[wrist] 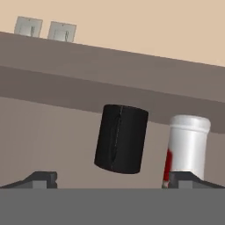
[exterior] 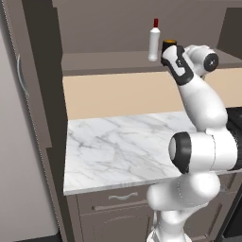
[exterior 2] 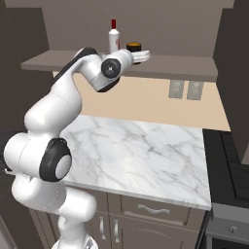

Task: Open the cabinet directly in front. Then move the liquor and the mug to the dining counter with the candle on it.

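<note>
Pincer spread wide and holding nothing, up at the open cabinet shelf, facing the black mug, which stands on that shelf just right of the white red-capped liquor, both above the marble counter and beige backsplash.

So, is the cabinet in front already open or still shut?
Open. The cabinet shelf is exposed, and the liquor and the mug stand on it uncovered.
</note>
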Tool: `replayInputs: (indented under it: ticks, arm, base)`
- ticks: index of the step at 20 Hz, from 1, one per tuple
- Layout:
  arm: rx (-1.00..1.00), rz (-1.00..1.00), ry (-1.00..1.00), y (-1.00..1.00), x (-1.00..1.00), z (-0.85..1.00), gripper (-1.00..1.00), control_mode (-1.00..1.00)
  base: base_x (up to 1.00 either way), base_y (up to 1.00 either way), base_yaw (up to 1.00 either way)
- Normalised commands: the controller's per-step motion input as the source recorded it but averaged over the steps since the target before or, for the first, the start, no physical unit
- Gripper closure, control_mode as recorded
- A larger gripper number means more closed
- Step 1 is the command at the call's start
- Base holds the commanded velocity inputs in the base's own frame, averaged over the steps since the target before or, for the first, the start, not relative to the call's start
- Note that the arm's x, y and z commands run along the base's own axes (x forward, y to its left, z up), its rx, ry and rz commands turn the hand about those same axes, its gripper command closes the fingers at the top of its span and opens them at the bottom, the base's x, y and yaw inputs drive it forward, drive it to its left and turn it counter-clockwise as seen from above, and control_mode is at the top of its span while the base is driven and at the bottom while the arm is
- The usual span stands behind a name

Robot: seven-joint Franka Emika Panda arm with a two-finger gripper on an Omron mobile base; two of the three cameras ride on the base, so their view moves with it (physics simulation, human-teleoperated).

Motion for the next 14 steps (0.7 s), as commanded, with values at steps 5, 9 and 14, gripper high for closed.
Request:
replayInputs:
  ticks: [5, 9, 14]
  arm:
    - [0.00, -0.04, 0.14, 0.00, 0.29, 0.00, -1.00, -1.00]
    - [0.04, -0.03, 0.05, 0.00, 0.28, 0.09, -1.00, -1.00]
    - [0.06, -0.04, 0.00, 0.00, 0.20, 0.25, -1.00, -1.00]
  base:
    - [0.00, 0.00, 0.00]
    - [0.00, 0.00, 0.00]
    - [0.00, 0.00, 0.00]
